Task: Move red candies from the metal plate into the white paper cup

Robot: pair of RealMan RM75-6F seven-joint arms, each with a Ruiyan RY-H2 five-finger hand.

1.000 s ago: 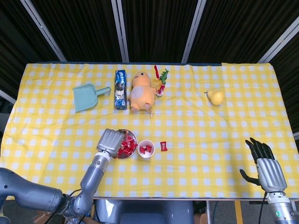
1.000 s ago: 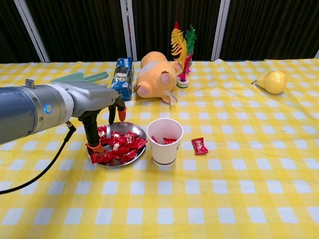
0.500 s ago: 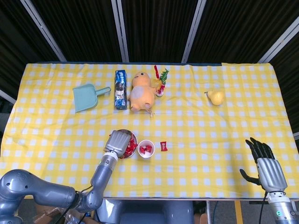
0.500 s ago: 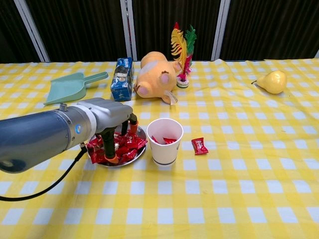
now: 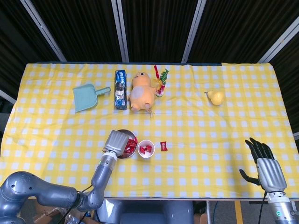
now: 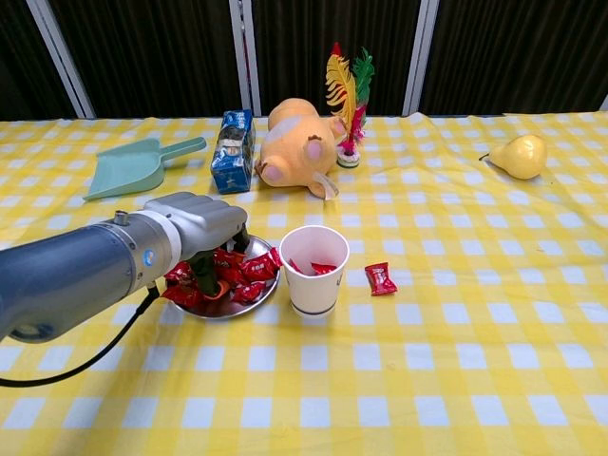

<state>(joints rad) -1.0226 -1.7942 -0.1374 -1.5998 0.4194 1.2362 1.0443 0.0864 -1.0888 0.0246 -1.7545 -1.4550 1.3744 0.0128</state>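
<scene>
The metal plate [image 5: 125,131] [image 6: 224,312] lies near the table's front, piled with red candies [image 5: 131,146] [image 6: 249,271]. My left hand [image 5: 117,141] [image 6: 196,226] is on top of it, fingers curled down into the pile and closed on candies. The white paper cup [image 5: 146,149] [image 6: 313,277] stands just right of the plate with a few red candies [image 6: 319,269] inside. One loose red candy [image 5: 164,146] [image 6: 381,278] lies on the cloth right of the cup. My right hand [image 5: 267,169] is open, fingers spread, at the table's front right edge; the chest view does not show it.
At the back lie a teal dustpan [image 5: 86,97] [image 6: 133,166], a blue box [image 5: 120,89], an orange plush toy [image 5: 140,91] and a feathered toy [image 5: 160,80]. A yellow pear [image 5: 216,97] [image 6: 521,155] sits back right. A yellow checked cloth covers the table.
My left hand slid right over the plate, sank lower, and its fingers curled into the candies. Some candies shifted toward the cup. The right hand stayed still.
</scene>
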